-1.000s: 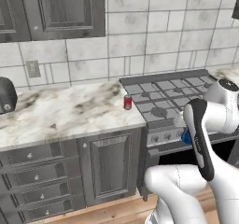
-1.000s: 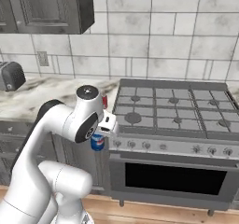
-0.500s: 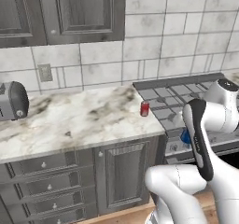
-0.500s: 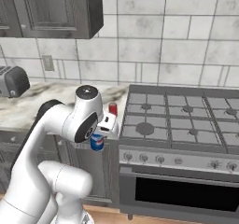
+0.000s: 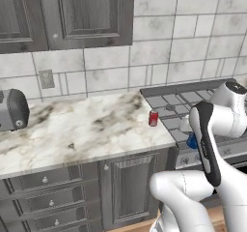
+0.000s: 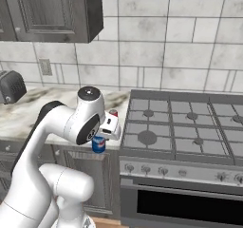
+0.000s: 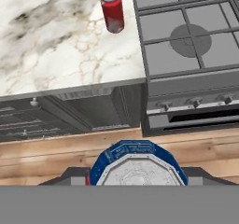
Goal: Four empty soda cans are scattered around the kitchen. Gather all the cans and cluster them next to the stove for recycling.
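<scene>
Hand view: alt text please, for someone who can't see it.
A blue soda can sits clamped in the gripper at the bottom, above wood floor. Ahead, a red soda can stands upright on the marble counter beside the stove.

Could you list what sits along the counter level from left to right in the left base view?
Toaster → marble counter → red can → stove → blue can in the gripper.
</scene>
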Controlling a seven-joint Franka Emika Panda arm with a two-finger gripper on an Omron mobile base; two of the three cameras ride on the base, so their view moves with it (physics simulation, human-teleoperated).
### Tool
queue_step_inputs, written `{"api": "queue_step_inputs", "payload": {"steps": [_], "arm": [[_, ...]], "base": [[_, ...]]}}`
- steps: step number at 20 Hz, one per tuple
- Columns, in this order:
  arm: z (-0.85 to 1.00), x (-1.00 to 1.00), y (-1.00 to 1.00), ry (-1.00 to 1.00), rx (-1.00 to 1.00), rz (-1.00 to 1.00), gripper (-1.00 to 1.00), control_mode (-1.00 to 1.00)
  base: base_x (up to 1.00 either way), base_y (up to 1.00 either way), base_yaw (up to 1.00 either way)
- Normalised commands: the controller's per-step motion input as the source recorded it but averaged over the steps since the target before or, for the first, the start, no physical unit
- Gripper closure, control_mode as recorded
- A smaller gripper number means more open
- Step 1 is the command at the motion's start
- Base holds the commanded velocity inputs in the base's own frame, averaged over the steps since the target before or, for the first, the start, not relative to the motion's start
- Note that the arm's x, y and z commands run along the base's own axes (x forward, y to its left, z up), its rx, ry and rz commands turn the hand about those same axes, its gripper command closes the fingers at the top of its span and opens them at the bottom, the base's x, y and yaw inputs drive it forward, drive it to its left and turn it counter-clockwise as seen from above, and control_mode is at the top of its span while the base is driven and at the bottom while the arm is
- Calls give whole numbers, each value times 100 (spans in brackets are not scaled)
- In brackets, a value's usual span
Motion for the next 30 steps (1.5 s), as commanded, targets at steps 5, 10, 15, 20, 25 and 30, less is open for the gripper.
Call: {"api": "queue_step_inputs", "payload": {"steps": [5, 10, 15, 20, 25, 30], "arm": [[0, 0, 1, 0, -1, 0, 100, -100], [-1, 7, 4, 1, -5, 0, 100, -100], [-3, 23, 7, 0, 0, 2, 100, -100], [0, 32, 15, 0, 0, 4, 100, -100], [-4, 48, 18, 0, -2, 4, 100, -100], [-23, 49, 8, 0, 0, 5, 100, -100]], "base": [[9, 7, 0], [0, 0, 0], [0, 0, 0], [0, 0, 0], [0, 0, 0], [0, 0, 0]]}}
